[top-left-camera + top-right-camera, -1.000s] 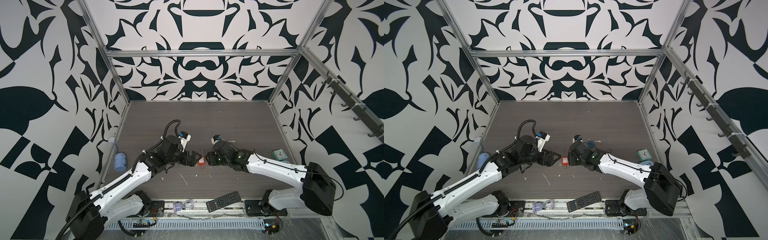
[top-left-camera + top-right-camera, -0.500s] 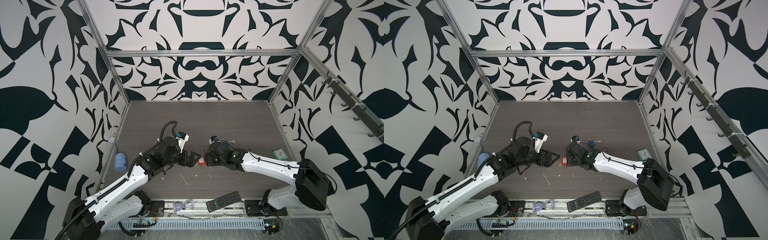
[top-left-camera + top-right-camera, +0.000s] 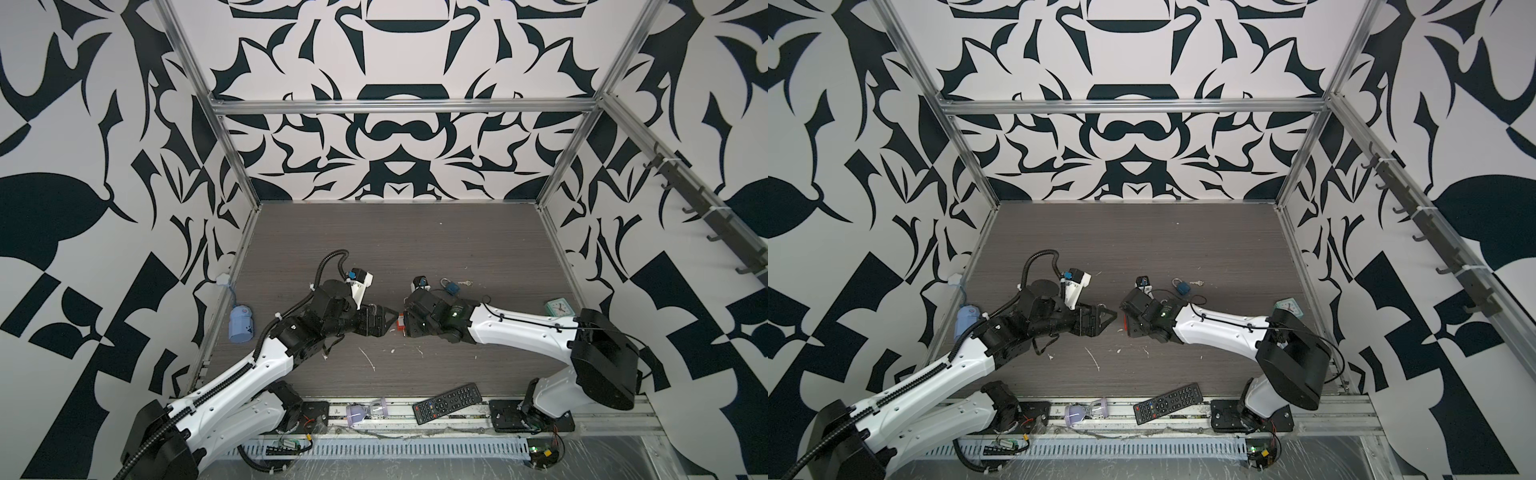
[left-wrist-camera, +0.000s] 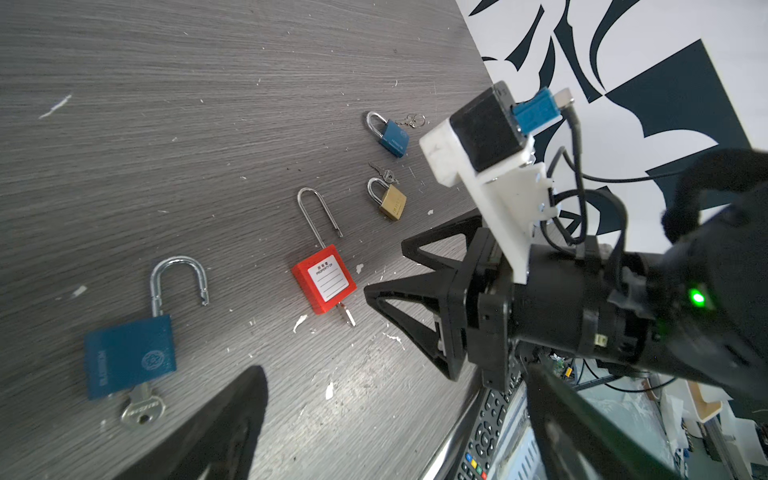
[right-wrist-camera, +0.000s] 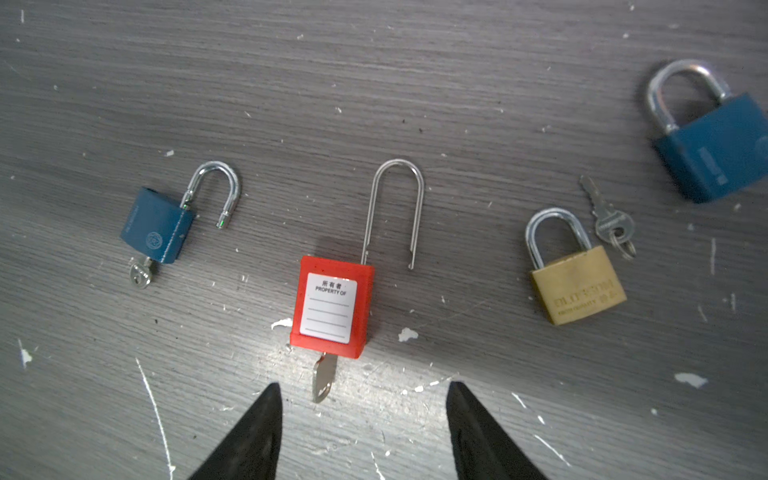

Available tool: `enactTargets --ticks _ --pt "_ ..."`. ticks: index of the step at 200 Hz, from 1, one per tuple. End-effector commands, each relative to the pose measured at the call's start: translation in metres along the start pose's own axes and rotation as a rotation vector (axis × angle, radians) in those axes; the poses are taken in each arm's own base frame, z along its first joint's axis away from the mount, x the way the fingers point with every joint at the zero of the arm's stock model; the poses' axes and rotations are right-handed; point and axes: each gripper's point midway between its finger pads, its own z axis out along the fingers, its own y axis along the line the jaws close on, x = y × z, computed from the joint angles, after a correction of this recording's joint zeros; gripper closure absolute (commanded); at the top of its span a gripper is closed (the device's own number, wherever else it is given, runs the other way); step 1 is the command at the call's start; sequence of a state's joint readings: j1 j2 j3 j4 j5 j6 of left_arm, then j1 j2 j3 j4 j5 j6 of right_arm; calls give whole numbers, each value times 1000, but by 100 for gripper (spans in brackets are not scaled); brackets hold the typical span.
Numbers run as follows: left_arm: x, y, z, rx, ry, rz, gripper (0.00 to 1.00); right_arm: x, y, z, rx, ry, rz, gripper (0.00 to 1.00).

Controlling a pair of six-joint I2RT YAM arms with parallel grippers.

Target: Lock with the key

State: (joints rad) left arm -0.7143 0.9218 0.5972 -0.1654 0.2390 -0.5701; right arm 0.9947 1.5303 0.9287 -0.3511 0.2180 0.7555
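A red padlock (image 5: 332,307) lies flat on the table with its long shackle (image 5: 397,208) sprung open and a key (image 5: 323,380) stuck in its base. My right gripper (image 5: 363,399) is open, and the key's end lies some way below its fingertips, nearer one and touching neither. In both top views the red padlock (image 3: 400,322) shows only as a sliver between my left gripper (image 3: 382,318) and right gripper (image 3: 409,324). The left gripper (image 4: 395,436) is open over bare table, empty, facing the right gripper (image 4: 386,270).
A blue padlock (image 5: 158,224) with open shackle and key lies beside the red one. A shut brass padlock (image 5: 577,282) with loose keys (image 5: 609,218) and a shut blue padlock (image 3: 451,286) lie beyond. A remote (image 3: 449,403) sits on the front rail, a clock (image 3: 559,307) right, a blue bottle (image 3: 240,324) left.
The right gripper's jaws have spread wider and it has come down lower over the red padlock, hiding most of it in the top views. The left gripper stays open in much the same place.
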Motion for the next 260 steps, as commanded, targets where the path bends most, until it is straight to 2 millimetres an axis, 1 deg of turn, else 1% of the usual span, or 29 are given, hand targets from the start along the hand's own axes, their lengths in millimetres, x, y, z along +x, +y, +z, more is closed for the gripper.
enactTargets --ticks 1,42,80,113,146,164,181,205,211,213,234,260 --pt "-2 2 -1 36 -19 -52 1 -20 8 -9 3 -57 -6 33" --pt "-7 12 -4 71 -33 -128 1 -21 13 -2 15 -33 -10 33" --pt "-5 20 -4 70 -31 -152 1 -19 16 5 10 -23 -8 32" --pt "-6 18 -1 93 -26 -157 1 -19 18 8 6 -17 -15 32" --pt "-6 17 -2 97 -30 -161 1 -16 16 13 8 -8 -7 31" --pt "-6 19 -4 97 -44 -165 1 -16 16 15 6 5 -2 31" --pt "-6 20 -4 102 -55 -173 1 -19 17 15 3 3 3 31" --pt "-5 22 -3 105 -46 -182 1 -19 15 22 12 19 6 31" --pt "-5 22 -3 105 -44 -183 1 -20 16 24 12 17 7 31" --pt "-5 23 -3 105 -44 -184 1 -16 20 25 -10 36 8 31" --pt "-4 27 -3 100 -48 -191 1 -14 24 31 -13 56 11 34" --pt "-4 31 -4 97 -51 -203 1 -14 24 40 26 80 9 38"
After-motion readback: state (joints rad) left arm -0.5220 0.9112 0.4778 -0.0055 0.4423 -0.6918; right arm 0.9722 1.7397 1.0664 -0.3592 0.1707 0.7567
